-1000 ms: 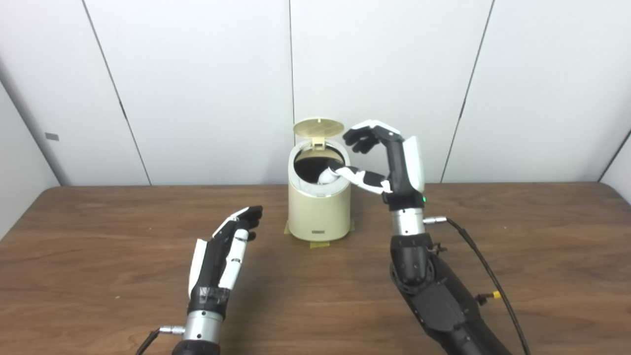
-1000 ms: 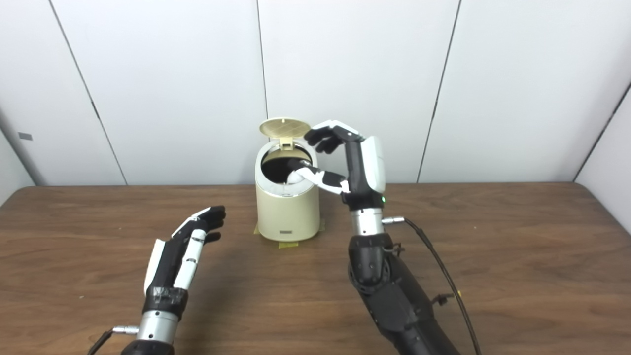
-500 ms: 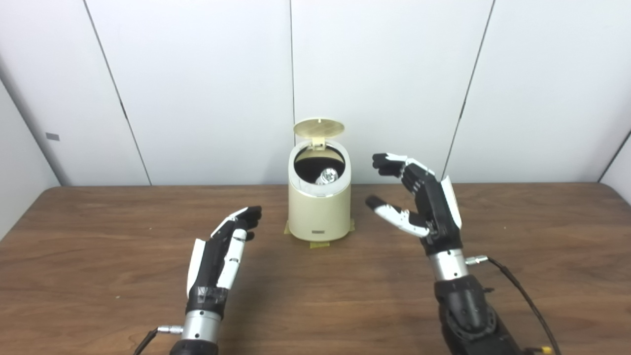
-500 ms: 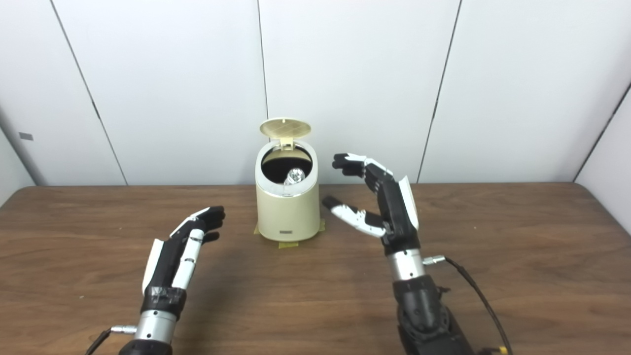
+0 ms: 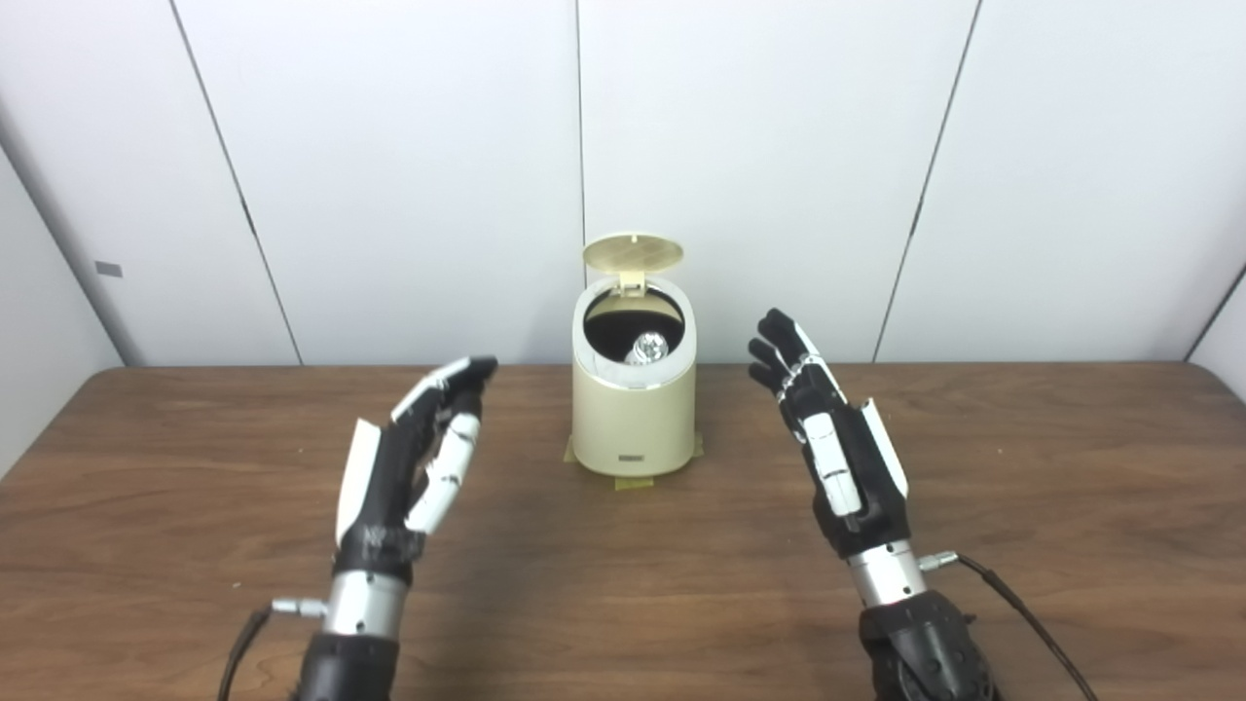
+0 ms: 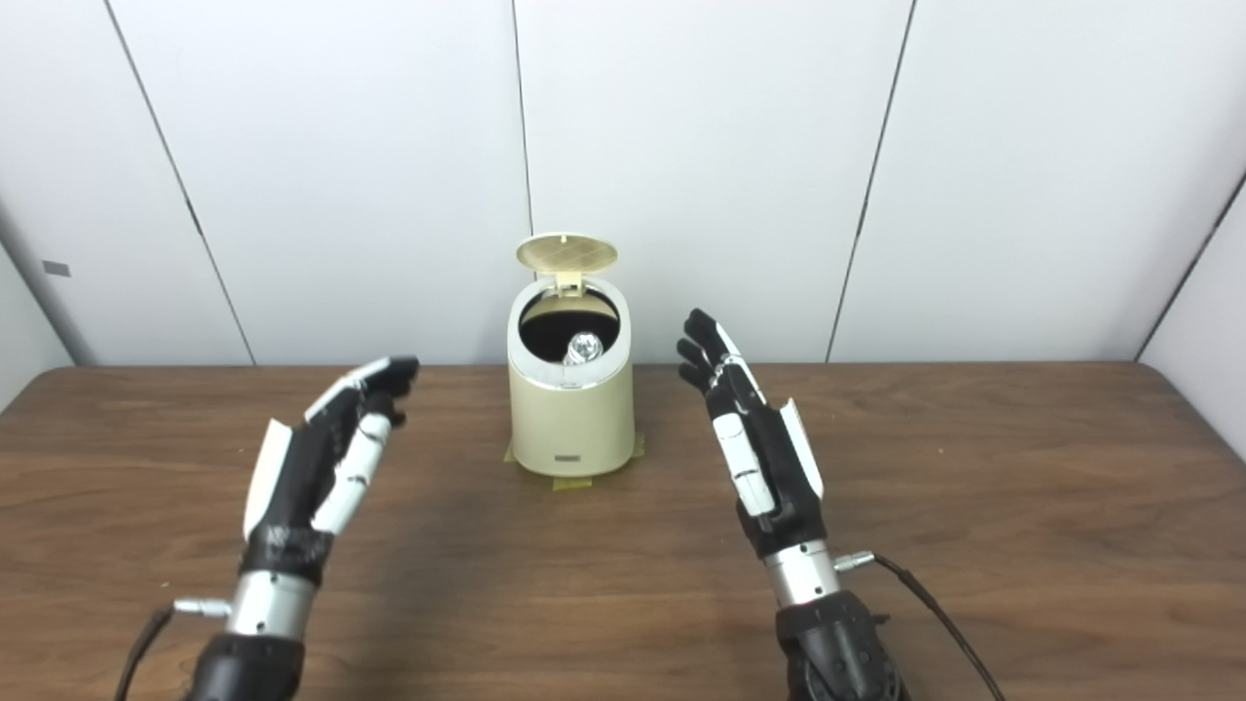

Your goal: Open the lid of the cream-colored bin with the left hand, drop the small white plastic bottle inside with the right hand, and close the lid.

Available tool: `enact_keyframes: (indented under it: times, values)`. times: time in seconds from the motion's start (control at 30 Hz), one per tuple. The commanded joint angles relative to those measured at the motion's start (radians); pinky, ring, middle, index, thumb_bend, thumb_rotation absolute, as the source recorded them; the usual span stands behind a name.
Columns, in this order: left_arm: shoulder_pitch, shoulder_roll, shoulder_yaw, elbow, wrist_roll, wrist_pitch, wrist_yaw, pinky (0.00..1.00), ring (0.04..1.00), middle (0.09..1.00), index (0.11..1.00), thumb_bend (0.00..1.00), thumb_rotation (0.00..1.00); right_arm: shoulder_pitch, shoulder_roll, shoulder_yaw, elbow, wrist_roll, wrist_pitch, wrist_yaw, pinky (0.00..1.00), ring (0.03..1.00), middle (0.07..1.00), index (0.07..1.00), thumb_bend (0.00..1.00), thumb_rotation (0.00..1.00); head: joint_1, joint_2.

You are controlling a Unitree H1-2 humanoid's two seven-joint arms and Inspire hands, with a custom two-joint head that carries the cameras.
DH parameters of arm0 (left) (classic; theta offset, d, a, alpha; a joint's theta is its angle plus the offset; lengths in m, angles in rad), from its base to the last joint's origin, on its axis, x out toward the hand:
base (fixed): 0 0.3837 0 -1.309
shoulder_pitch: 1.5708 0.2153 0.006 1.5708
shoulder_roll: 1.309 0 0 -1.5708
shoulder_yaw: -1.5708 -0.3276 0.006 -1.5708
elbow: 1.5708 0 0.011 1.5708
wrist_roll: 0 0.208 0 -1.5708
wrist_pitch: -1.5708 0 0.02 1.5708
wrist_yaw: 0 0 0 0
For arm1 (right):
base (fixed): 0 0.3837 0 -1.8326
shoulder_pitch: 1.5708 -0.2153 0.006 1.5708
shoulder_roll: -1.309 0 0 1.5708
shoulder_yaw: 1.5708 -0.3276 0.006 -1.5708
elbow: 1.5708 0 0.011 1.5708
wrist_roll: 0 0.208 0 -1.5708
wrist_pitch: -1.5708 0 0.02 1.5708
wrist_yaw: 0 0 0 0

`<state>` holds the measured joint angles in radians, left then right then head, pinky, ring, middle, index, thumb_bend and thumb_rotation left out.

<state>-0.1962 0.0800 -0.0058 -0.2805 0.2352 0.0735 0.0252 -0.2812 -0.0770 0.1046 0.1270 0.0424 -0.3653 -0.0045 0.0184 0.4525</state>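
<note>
**Inside the bin: bottle down, both hands empty**

At the back of the table [image 5: 195,584], close to the white wall panels [image 5: 389,175], stands the cream-colored bin [image 5: 633,419] on bits of yellow tape [image 5: 628,481]. Its round lid [image 5: 633,253] is tipped up on the rear hinge, standing nearly upright above the mouth. Down in the dark opening lies the small white bottle [image 5: 649,348], only its pale, shiny top showing, near the front right of the rim.

No finger touches the bottle. The right hand [image 5: 837,458] hangs above the table to the right of the bin, apart from it, fingers [image 5: 779,350] stretched out and slightly spread, pointing up and toward the wall, holding nothing. Their tips come about level with the bin's mouth but stay clear of it to the side.

The left hand [image 5: 409,467] is raised over the table to the left of the bin, also apart from it. Its fingers [image 5: 458,375] are extended and loosely together, angled toward the bin, empty. A cable [image 5: 1022,608] trails from the right wrist.
</note>
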Motion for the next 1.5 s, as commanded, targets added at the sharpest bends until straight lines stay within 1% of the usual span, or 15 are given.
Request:
enact_keyframes:
  times: [0.0, 0.1, 0.2, 0.3, 0.33, 0.4, 0.47, 0.53, 0.67, 0.77, 0.87, 1.03, 1.13, 1.33, 1.47]
  values:
    - [-0.106, 0.019, 0.009, -0.053, -0.01, 0.019, -0.016, 0.81, 0.845, 0.828, 0.812, 0.32, 0.87, -0.04, 0.011, -0.02, -0.059, -0.017, -0.01, -0.006, 0.76, 0.844, 0.867, 0.845, 0.21, 0.77, 0.001, 0.0]
    - [-0.194, 0.06, 0.005, -0.067, 0.028, 0.057, -0.038, 0.83, 0.857, 0.831, 0.817, 0.24, 0.9, -0.038, 0.021, -0.031, -0.062, -0.022, -0.011, -0.003, 0.75, 0.829, 0.843, 0.822, 0.21, 0.73, 0.002, 0.0]
    - [-0.29, 0.095, -0.019, -0.071, 0.131, 0.112, -0.047, 0.79, 0.841, 0.82, 0.805, 0.24, 0.81, -0.042, 0.026, -0.042, -0.044, -0.022, -0.027, 0.001, 0.76, 0.843, 0.863, 0.838, 0.24, 0.72, 0.003, 0.0]
    - [-0.397, 0.133, -0.057, -0.073, 0.218, 0.216, -0.103, 0.8, 0.849, 0.839, 0.818, 0.32, 0.91, -0.045, 0.031, -0.049, -0.026, -0.021, -0.042, 0.006, 0.79, 0.861, 0.885, 0.86, 0.29, 0.77, 0.002, -0.002]
    - [-0.428, 0.144, -0.072, -0.071, 0.236, 0.25, -0.13, 0.81, 0.862, 0.851, 0.827, 0.37, 0.92, -0.046, 0.032, -0.051, -0.022, -0.019, -0.047, 0.009, 0.79, 0.864, 0.889, 0.863, 0.3, 0.78, 0.001, -0.002]
    - [-0.474, 0.158, -0.103, -0.066, 0.275, 0.302, -0.17, 0.88, 0.911, 0.873, 0.842, 0.46, 0.96, -0.047, 0.035, -0.053, -0.016, -0.016, -0.051, 0.012, 0.79, 0.867, 0.892, 0.868, 0.29, 0.78, 0.001, -0.002]
    - [-0.528, 0.169, -0.152, -0.048, 0.342, 0.351, -0.214, 0.94, 0.951, 0.895, 0.846, 0.55, 0.99, -0.048, 0.037, -0.055, -0.014, -0.015, -0.049, 0.014, 0.8, 0.871, 0.895, 0.869, 0.28, 0.78, -0.001, -0.001]
    - [-0.571, 0.179, -0.192, -0.025, 0.392, 0.379, -0.249, 0.99, 0.974, 0.905, 0.847, 0.59, 1.0, -0.048, 0.04, -0.057, -0.015, -0.018, -0.043, 0.014, 0.8, 0.873, 0.897, 0.868, 0.27, 0.77, -0.001, -0.001]
    - [-0.642, 0.183, -0.251, 0.036, 0.489, 0.394, -0.316, 1.0, 0.994, 0.917, 0.85, 0.71, 1.0, -0.047, 0.046, -0.059, -0.019, -0.022, -0.041, 0.011, 0.79, 0.875, 0.898, 0.869, 0.29, 0.77, -0.002, -0.002]
    - [-0.669, 0.182, -0.283, 0.074, 0.543, 0.39, -0.336, 1.0, 0.985, 0.899, 0.849, 0.78, 1.0, -0.046, 0.048, -0.06, -0.024, -0.023, -0.038, 0.013, 0.79, 0.876, 0.9, 0.869, 0.27, 0.76, -0.003, -0.002]
    - [-0.69, 0.178, -0.308, 0.111, 0.584, 0.386, -0.353, 1.0, 0.985, 0.887, 0.848, 0.84, 1.0, -0.046, 0.049, -0.06, -0.024, -0.031, -0.038, 0.011, 0.78, 0.875, 0.899, 0.871, 0.27, 0.78, -0.005, -0.002]
    - [-0.719, 0.169, -0.357, 0.177, 0.639, 0.382, -0.396, 1.0, 0.997, 0.882, 0.841, 0.84, 1.0, -0.046, 0.056, -0.062, -0.025, -0.026, -0.033, 0.009, 0.79, 0.868, 0.888, 0.858, 0.27, 0.75, -0.007, -0.002]
    - [-0.726, 0.16, -0.373, 0.209, 0.668, 0.388, -0.405, 1.0, 1.0, 0.887, 0.846, 0.85, 1.0, -0.044, 0.058, -0.064, -0.031, -0.03, -0.025, 0.008, 0.78, 0.867, 0.887, 0.857, 0.27, 0.75, -0.009, -0.003]
    - [-0.727, 0.144, -0.382, 0.259, 0.713, 0.394, -0.44, 1.0, 1.0, 0.891, 0.852, 0.85, 1.0, -0.048, 0.059, -0.068, -0.025, -0.03, -0.024, 0.009, 0.78, 0.866, 0.885, 0.857, 0.27, 0.76, -0.011, -0.003]
    - [-0.723, 0.133, -0.375, 0.278, 0.729, 0.395, -0.455, 1.0, 1.0, 0.923, 0.856, 0.88, 1.0, -0.05, 0.058, -0.068, -0.02, -0.034, -0.03, 0.011, 0.78, 0.864, 0.884, 0.857, 0.26, 0.78, -0.012, -0.004]
